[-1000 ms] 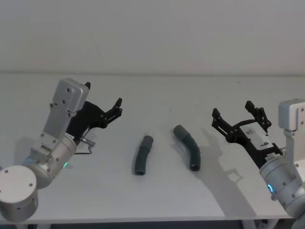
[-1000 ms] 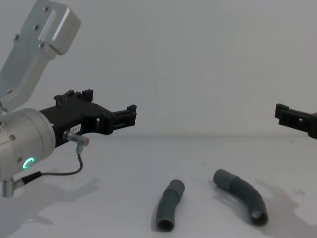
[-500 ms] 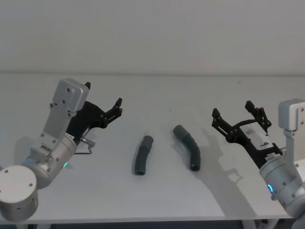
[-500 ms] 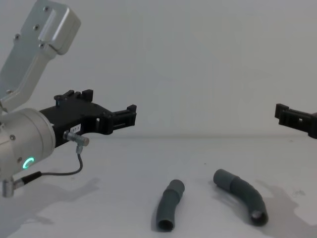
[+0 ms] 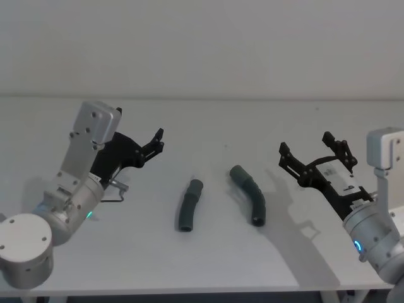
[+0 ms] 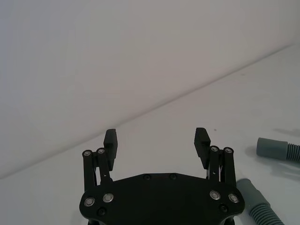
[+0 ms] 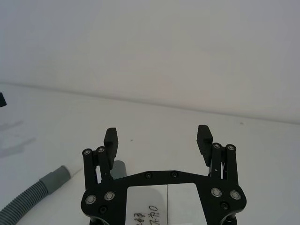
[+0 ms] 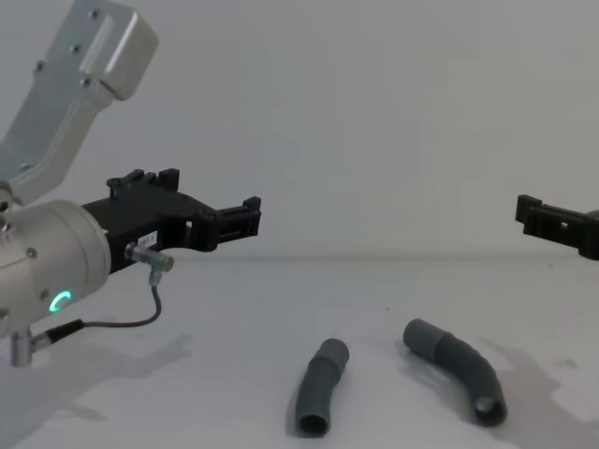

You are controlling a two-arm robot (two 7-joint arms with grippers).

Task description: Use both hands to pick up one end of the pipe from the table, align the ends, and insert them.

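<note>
Right hand (image 7: 158,138), fingers (image 7: 110,139) apart, white label (image 7: 178,206) with illegible handwriting.

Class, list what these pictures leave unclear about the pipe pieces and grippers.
Chest view: right gripper cut off by the picture's edge.
Left wrist view: both pipe pieces run off the edge.
Right wrist view: grey shape mostly hidden behind that gripper.

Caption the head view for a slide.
Open left gripper and right gripper flank the straighter pipe piece and curved pipe piece.
</note>
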